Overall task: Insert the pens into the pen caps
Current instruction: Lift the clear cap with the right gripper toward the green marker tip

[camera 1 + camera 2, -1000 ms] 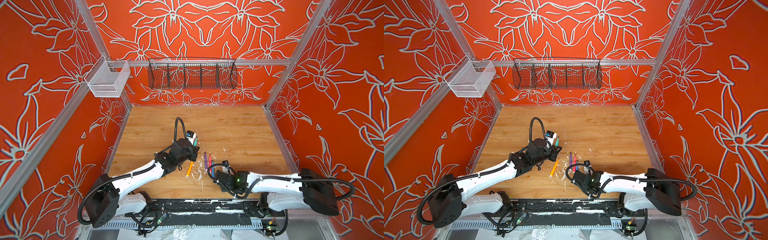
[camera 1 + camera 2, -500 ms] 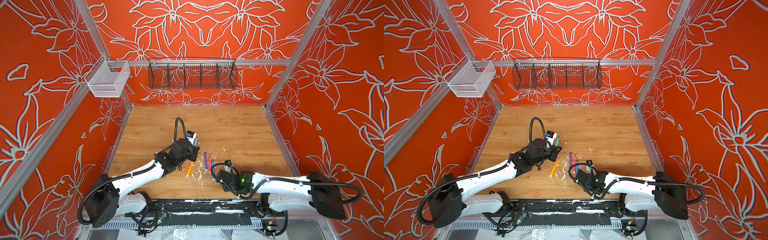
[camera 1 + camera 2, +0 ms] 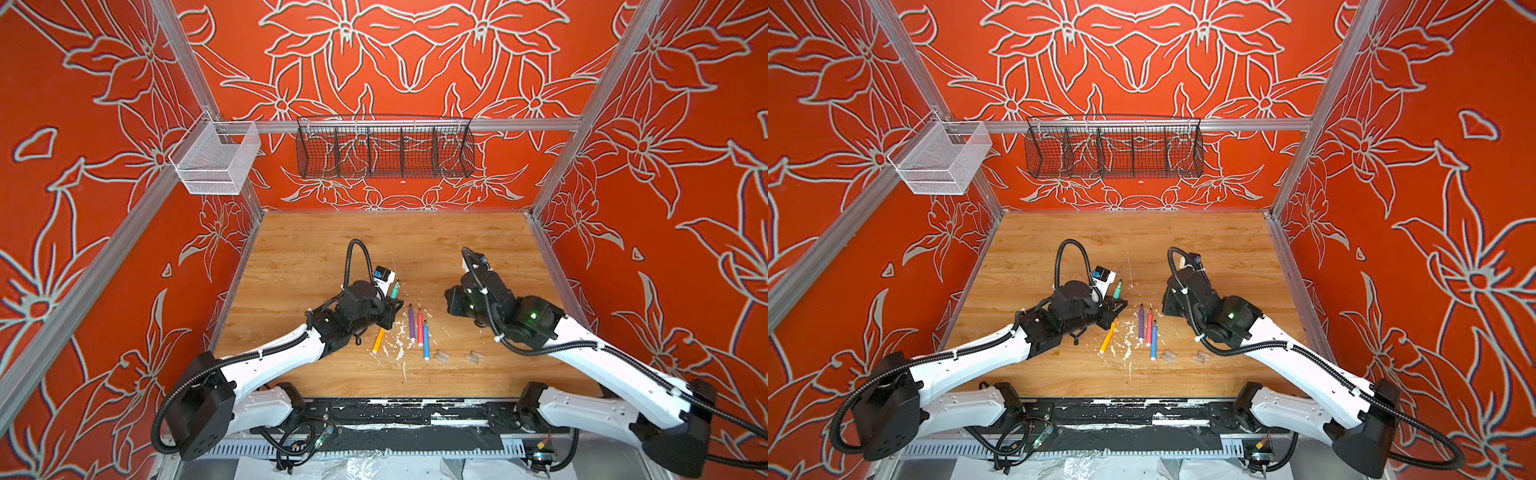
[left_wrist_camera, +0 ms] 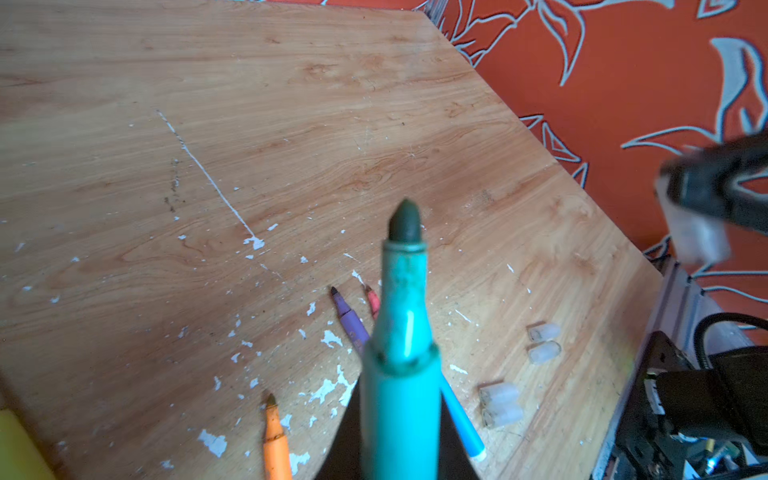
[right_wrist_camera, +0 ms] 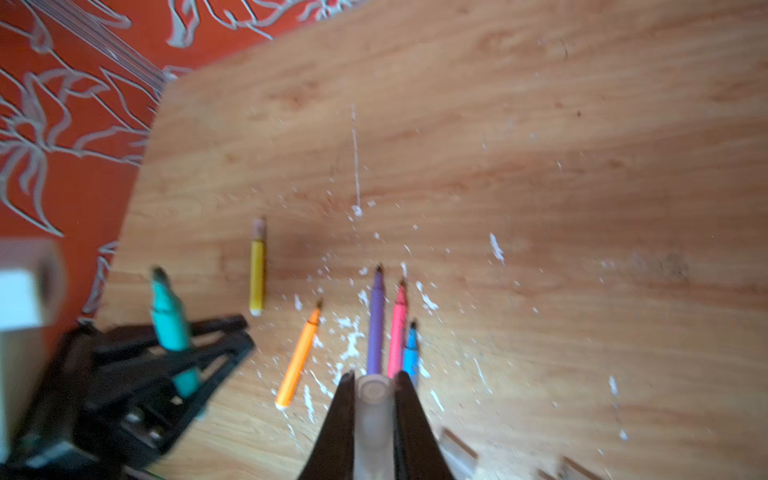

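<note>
Right, both sides are loaded. The left gripper is clenched on the green pen, low on the barrel, so most of the pen stands out past the fingertips with the dark tip leading. The right gripper is squeezing a clear cap by its sides, open mouth facing out ahead of the fingertips. The two are well apart, with the purple pen, pink pen and blue pen lying on the table between them. The orange pen sits just beside the left gripper, and the loose caps lie nearer the table's front edge than the right one.

The danger, I'd say, is the meeting: tip and mouth must line up dead straight. Come in skewed and the tip catches the rim, and that slick little cap could twist or squirt out of the pinch. The pen, gripped so far back, could swivel under the push. It's a stubby green barrel, ink-smudged near a blunt, blackened tip.
</note>
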Tool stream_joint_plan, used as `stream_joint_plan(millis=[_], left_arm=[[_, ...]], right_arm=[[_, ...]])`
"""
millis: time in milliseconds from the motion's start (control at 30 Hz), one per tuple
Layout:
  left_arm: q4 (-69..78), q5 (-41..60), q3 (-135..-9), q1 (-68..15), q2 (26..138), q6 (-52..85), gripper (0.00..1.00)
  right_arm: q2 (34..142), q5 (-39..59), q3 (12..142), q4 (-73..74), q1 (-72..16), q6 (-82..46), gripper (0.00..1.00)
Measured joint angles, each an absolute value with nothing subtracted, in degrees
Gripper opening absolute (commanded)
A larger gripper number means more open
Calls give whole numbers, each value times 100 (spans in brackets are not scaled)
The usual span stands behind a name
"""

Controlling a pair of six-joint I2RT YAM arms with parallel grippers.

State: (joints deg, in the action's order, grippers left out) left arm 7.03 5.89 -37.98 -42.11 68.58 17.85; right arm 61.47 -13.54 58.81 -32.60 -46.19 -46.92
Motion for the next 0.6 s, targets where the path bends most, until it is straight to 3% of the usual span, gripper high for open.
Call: stream_joint_plan(millis=[233, 400, 600], left_arm=[[982, 1081, -3780, -4211, 6965, 1793, 0], [1033, 1297, -3837, -4211, 7334, 1892, 0], [1063, 1662, -4084, -4209, 7859, 2222, 0]], right_arm=[[6624, -801, 5334, -1649, -3929, -4764, 0], [6628, -548, 4185, -663, -3514, -4827, 0], [6377, -386, 3745, -43, -3391, -4788, 0]])
